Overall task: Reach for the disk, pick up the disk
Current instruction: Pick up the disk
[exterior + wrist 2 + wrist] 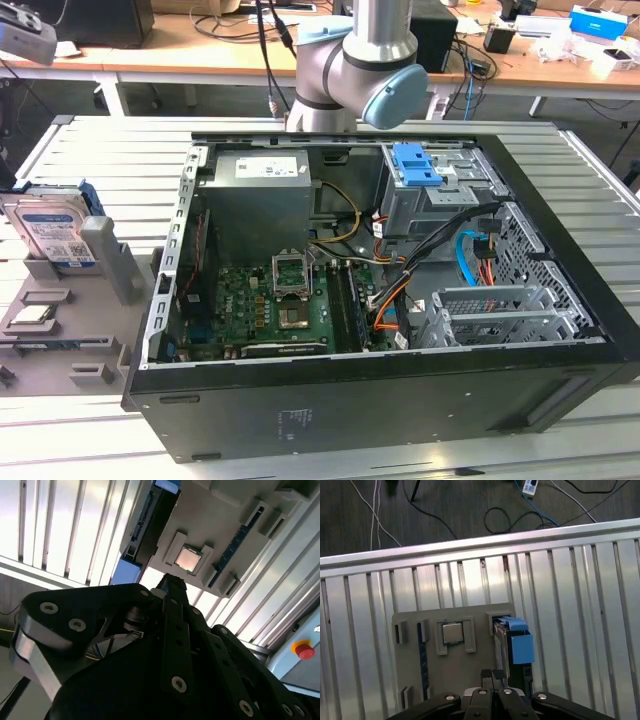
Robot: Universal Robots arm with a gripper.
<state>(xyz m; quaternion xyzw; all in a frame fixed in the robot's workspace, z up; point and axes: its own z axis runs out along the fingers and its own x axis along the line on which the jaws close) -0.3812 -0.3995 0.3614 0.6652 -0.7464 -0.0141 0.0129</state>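
First wrist view: end effector [492, 674] fingers together, empty, near disk [517, 645]; disk edge-on, label hidden.

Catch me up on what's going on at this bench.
A grey robot arm is tasked with picking up the silver-grey metal disk in a bright blue plastic bracket. The disk stands on edge in a grey plastic holder tray on the slatted metal table. In the first wrist view the black gripper is apart from it, fingers together, holding nothing. An open black computer case sits beside the tray.
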